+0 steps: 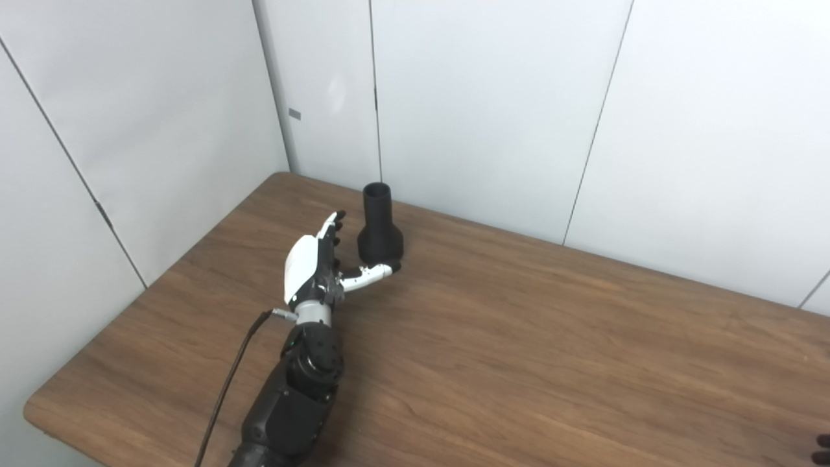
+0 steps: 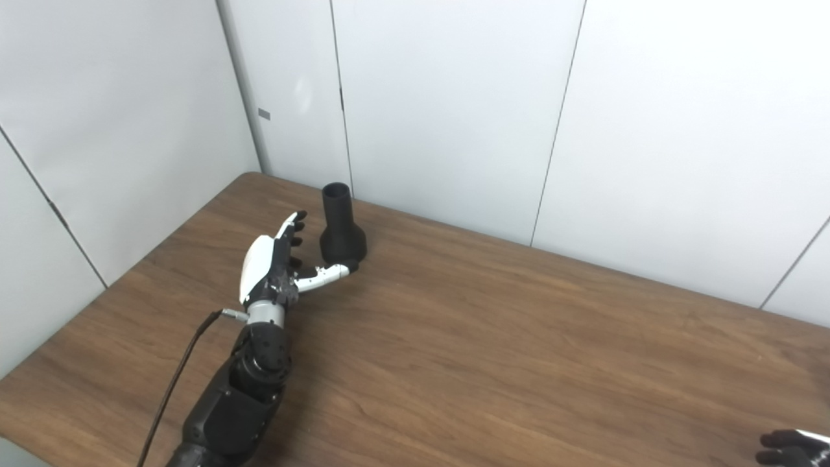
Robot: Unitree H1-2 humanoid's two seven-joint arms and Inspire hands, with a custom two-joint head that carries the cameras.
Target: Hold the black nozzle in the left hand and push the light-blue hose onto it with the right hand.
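Note:
The black nozzle (image 1: pixel 379 228) stands upright near the back left of the wooden table (image 1: pixel 519 363), narrow end up. My left hand (image 1: pixel 319 264) is open just to its left, fingers straight and spread. The thumb reaches in front of the nozzle's wide base and looks close to or touching it. Only the dark fingertips of my right hand (image 2: pixel 788 447) show at the bottom right corner, too little to tell its state. No light-blue hose is in view.
White wall panels (image 1: pixel 493 110) rise directly behind the table's back edge, close behind the nozzle. A black cable (image 1: pixel 230 383) runs along my left forearm. The table's left edge lies not far from the left arm.

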